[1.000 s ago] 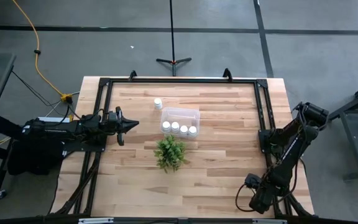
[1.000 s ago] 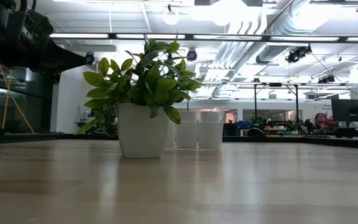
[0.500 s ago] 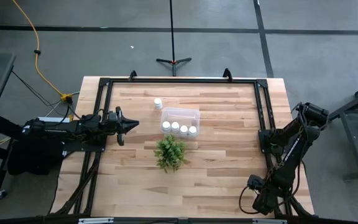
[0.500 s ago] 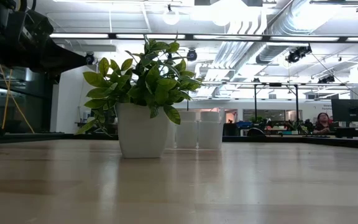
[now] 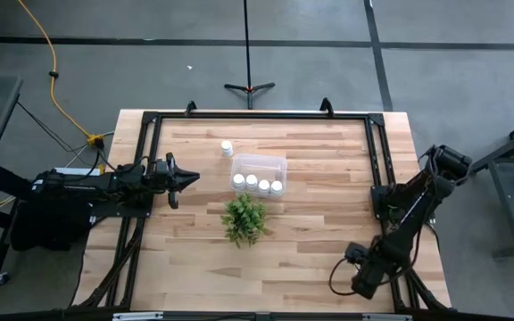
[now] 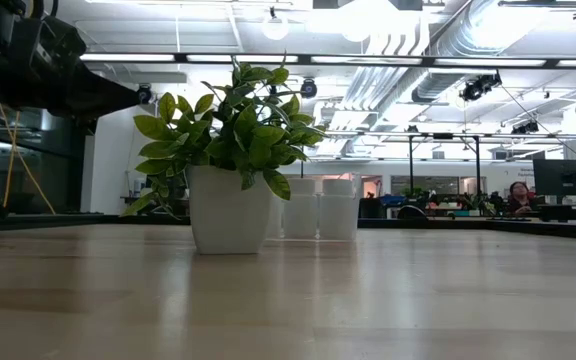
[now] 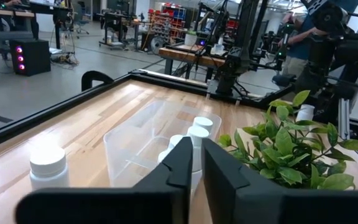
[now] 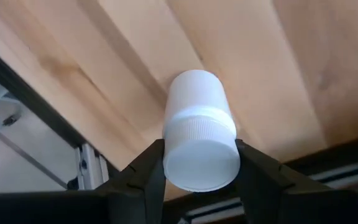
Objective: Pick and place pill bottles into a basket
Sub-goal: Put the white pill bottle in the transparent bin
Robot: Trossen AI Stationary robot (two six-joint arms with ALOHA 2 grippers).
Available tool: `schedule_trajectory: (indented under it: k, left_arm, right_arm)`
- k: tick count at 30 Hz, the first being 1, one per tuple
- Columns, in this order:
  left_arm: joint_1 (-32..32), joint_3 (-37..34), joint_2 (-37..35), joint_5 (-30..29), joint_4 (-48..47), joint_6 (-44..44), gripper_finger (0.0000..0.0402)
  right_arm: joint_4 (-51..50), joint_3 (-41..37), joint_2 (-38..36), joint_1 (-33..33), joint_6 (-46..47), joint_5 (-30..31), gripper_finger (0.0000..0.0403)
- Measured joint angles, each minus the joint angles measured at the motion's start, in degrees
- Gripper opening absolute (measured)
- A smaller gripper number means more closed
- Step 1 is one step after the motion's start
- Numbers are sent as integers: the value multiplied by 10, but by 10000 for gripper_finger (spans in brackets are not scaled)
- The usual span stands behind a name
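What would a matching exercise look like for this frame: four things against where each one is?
Things:
1. lone pill bottle
2. four pill bottles
3. plant
4. gripped pill bottle

Places:
A. between the right claw's fingers
B. inside the clear bin
C. on the table beside the bin's far left corner
D. on the table on the near side of the bin

Pairs: 1-C, 2-B, 3-D, 4-A
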Motion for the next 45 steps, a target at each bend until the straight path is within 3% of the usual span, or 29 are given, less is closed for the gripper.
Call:
schedule_trajectory:
  k: [16, 23, 39, 45]
  left_arm:
    - [0, 0, 0, -13, 1, 0, 83]
    - [0, 0, 0, -15, 1, 0, 83]
    - [0, 0, 0, -35, 3, -1, 83]
    - [0, 0, 0, -41, 4, 0, 83]
  right_arm:
    - [-9, -2, -5, -134, -191, 185, 148]
    - [60, -4, -15, -179, -319, 289, 148]
    - [97, -3, -116, -314, -559, 308, 148]
    - [145, -3, -155, -396, -668, 276, 148]
